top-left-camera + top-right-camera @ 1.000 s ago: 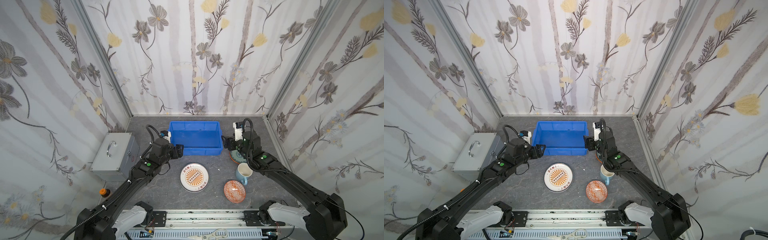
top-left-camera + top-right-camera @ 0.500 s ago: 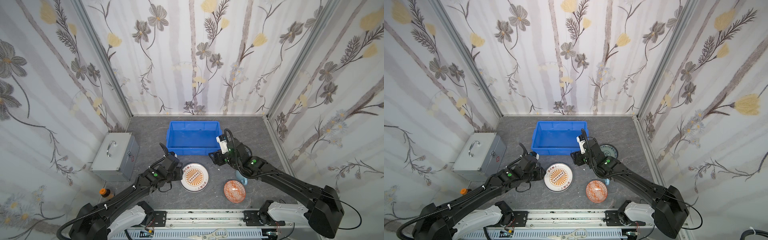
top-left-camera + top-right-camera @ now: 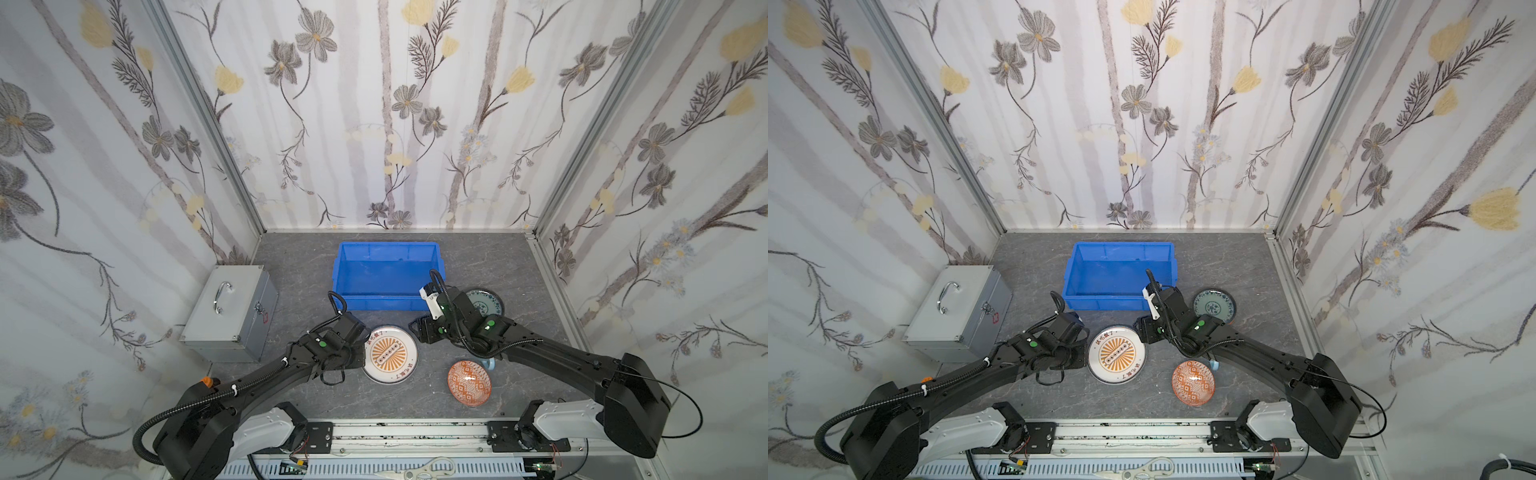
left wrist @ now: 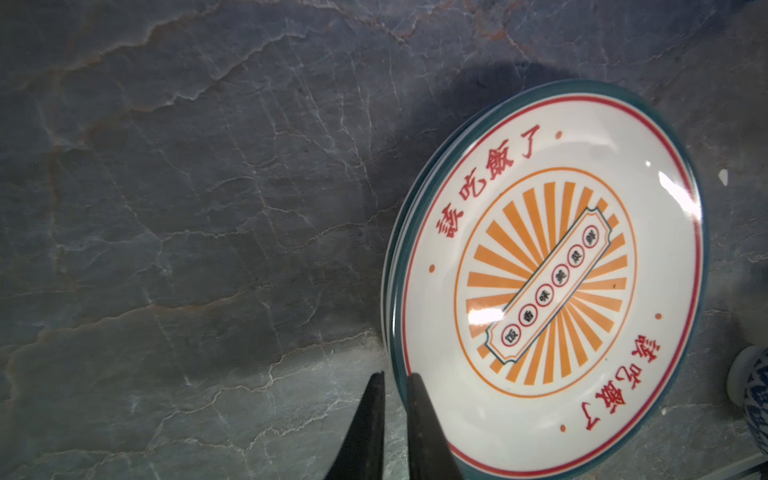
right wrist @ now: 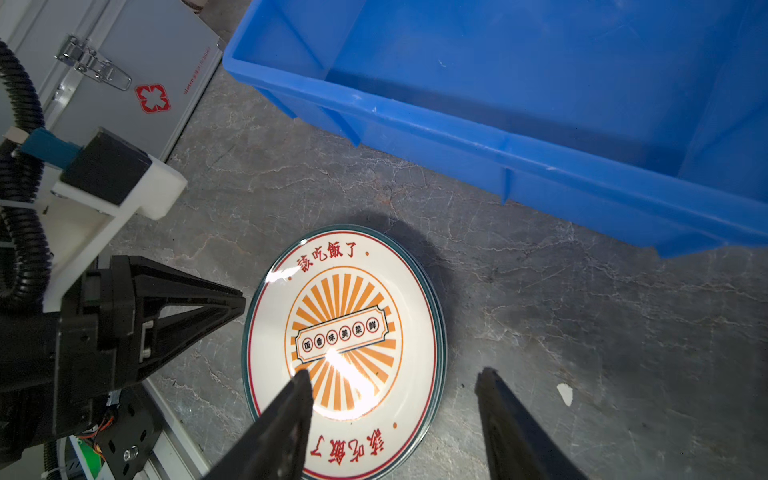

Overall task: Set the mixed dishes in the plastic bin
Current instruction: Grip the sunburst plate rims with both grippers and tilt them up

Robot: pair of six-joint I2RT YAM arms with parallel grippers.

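Sitting on the grey surface (image 3: 299, 270), the plastic bin (image 3: 384, 297) is our landmark. Just in front of it, the sunburst plate (image 3: 390, 353) tops a small stack; further out from the bin, the orange bowl (image 3: 468, 382). Left fingers (image 4: 361, 436) are closing on the plate's rim! Right fingers (image 5: 286, 424) hang apart above the plate's bin-side edge.

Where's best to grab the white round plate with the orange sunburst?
Pinch the thin raised rim of the white round sunburst plate, coming in low from the left claw side. It lies flat on other plates, so only that edge offers a grip.
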